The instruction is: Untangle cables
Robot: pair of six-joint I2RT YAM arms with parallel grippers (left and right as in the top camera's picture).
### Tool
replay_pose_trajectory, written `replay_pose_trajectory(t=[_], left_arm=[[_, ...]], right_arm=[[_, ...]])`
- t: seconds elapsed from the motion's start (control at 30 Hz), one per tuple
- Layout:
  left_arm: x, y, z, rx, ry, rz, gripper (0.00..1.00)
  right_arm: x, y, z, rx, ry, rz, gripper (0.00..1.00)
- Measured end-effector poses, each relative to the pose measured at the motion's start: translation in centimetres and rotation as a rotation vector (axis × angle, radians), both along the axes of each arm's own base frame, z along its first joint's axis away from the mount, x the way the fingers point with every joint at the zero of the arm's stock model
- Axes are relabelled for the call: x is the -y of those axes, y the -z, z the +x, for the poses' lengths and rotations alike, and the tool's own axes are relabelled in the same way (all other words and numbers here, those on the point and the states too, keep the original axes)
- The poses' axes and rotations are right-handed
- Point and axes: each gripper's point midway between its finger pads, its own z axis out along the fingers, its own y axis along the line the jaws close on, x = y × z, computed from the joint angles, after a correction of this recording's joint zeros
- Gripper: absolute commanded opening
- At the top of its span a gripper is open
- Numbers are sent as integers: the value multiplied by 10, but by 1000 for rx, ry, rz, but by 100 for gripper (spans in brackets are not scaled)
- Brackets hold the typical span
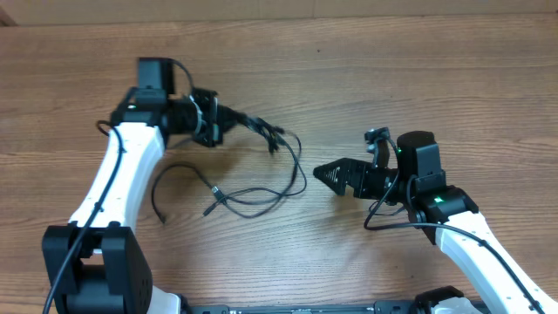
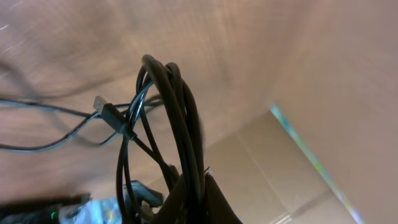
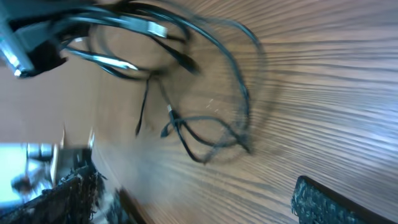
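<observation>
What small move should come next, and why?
Probably ease the open right end effector toward the nearest loop of the cables and pinch it: the left end effector is shut on the bundle, while loose strands lie crossed.

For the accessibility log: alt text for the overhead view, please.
The left gripper is shut on a bundle of black cables, whose loose ends trail in loops across the wooden table. The right gripper is open and empty, beside the loops without touching them.
</observation>
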Motion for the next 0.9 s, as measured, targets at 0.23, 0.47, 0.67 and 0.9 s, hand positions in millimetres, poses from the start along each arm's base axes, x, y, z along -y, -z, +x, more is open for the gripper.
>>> replay_pose_trajectory(t=[0.23, 0.47, 0.67, 0.9], left_arm=[[12, 14, -20, -180, -72, 32, 5], [10, 22, -33, -273, -101, 50, 4], [10, 25, -45, -336, -101, 53, 4], [20, 22, -50, -343, -72, 37, 5]], right_arm=[[-34, -5, -25, 160, -228, -25, 94], [-50, -4, -28, 273, -279, -96, 86], [-63, -18, -21, 386, -289, -84, 78], [-67, -4, -14, 370, -289, -97, 76]])
